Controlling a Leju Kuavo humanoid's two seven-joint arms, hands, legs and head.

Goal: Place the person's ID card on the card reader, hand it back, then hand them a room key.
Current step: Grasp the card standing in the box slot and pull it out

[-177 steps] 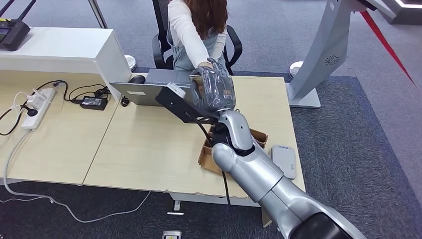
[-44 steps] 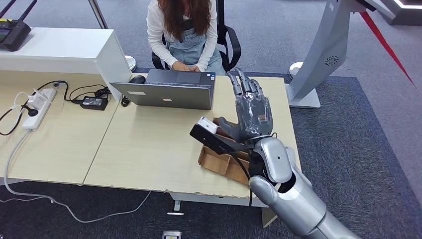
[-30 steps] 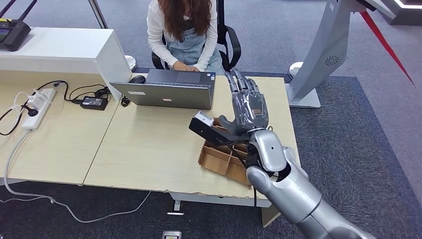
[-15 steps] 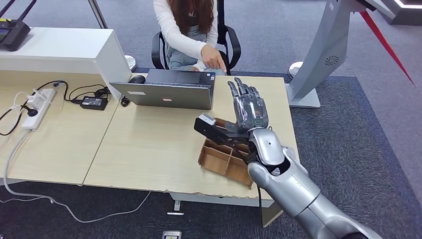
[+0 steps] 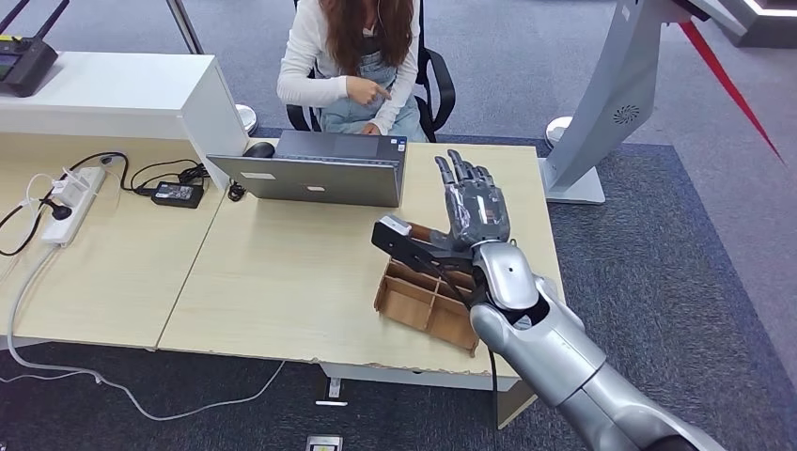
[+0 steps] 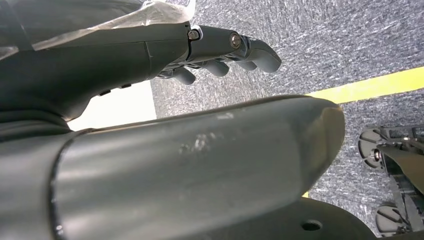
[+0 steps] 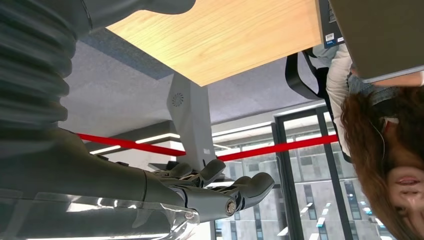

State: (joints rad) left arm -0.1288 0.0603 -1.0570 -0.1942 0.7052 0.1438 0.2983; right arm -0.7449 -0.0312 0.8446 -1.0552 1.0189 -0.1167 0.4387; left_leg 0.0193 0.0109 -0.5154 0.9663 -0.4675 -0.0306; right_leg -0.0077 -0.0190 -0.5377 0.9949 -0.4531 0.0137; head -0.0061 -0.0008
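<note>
My right hand [image 5: 475, 209] hangs above the table's right part, palm down and fingers spread, with nothing in it. Its fingers [image 7: 225, 192] are equally bare in the right wrist view. Just beneath it a brown compartmented wooden tray [image 5: 418, 299] lies on the table [image 5: 282, 272]. My left hand [image 6: 220, 47] hangs over the grey carpet, fingers loosely extended and holding nothing. A person [image 5: 352, 56] sits behind the laptop [image 5: 310, 176] with one hand [image 5: 371, 92] raised near the chest. I see no card in either hand.
A power strip [image 5: 70, 202] and a black adapter [image 5: 179, 194] with cables lie at the table's left. A white cabinet [image 5: 122, 94] stands at the back left and a grey kiosk stand [image 5: 611, 103] at the back right.
My right hand has drawn back from the person to above the tray and holds nothing now. The person pulled the outstretched arm back toward the chest.
</note>
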